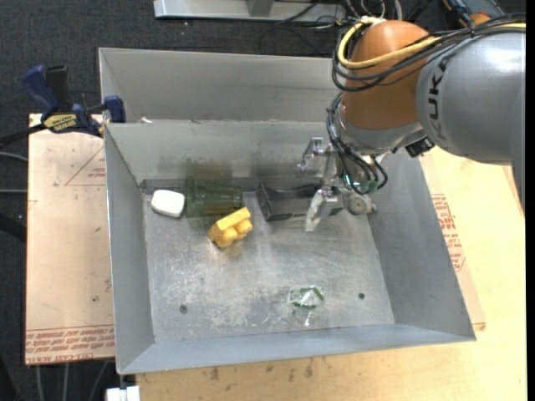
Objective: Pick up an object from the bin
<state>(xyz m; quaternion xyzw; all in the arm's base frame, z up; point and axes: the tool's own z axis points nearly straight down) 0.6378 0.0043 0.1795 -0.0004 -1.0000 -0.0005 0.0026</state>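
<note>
My gripper (316, 182) hangs low over the back right part of the bin, open, with one metal finger (313, 152) toward the back wall and the other (317, 213) toward the front. A dark grey blocky object (282, 201) lies just to their left, its right end reaching into the gap between them. I cannot tell whether the fingers touch it. A yellow toy-like piece (230, 228) lies further left on the floor.
A translucent green container (213, 197) and a white rounded lump (167, 203) lie by the left back of the floor. A small clear, greenish scrap (305, 299) sits near the front. The arm with its orange cover and cables fills the right rear.
</note>
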